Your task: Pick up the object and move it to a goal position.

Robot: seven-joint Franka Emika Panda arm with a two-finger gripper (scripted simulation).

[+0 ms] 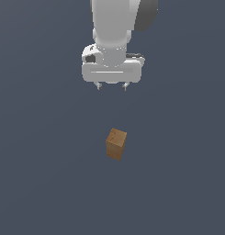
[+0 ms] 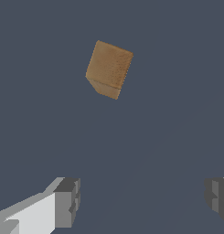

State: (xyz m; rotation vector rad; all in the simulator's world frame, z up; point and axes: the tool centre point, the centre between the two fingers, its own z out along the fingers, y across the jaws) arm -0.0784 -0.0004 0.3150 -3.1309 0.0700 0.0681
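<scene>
gripper (image 1: 112, 86) spread wide and empty, fingertips (image 2: 66, 201) partly cut off, apart from the block (image 1: 116, 143).

A uniform dark slate-blue surface (image 1: 36, 183) is seen across both views, filling each frame from twelve to six o'clock. No texture or seams are discernible. Even, diffuse lighting is observed; whether it is floor cannot be determined.
</scene>
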